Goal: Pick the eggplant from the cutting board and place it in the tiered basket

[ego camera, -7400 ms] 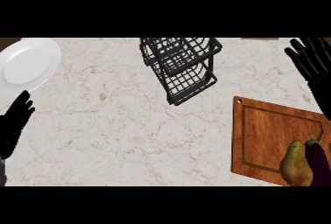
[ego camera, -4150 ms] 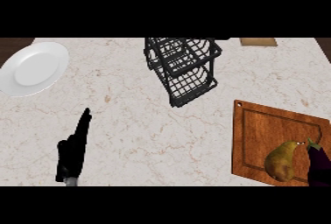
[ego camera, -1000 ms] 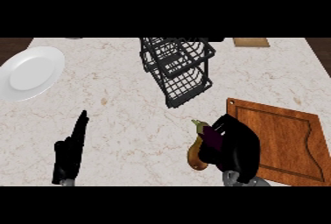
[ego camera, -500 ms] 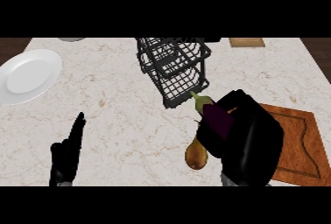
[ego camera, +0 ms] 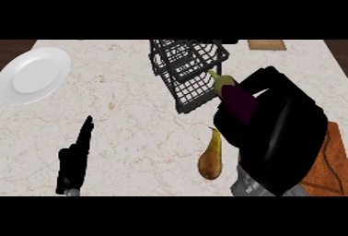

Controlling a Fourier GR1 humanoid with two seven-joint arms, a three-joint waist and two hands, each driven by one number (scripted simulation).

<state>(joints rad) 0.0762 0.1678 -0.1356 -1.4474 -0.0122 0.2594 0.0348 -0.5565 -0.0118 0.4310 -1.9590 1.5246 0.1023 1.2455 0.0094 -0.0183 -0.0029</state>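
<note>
Beside the tiered basket [ego camera: 185, 76], my right robot hand [ego camera: 279, 133] curls round the light, probably slippery eggplant [ego camera: 239, 102] at its middle.

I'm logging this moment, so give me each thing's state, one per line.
Purple eggplant: held in black right hand, beside basket, not yet inside.
Black wire tiered basket: standing on counter.
Yellow-brown pear: off the board, beside right hand.
Wooden cutting board: mostly hidden by right hand.
White round plate: flat on counter.
Black left hand: open, resting lower left.
</note>
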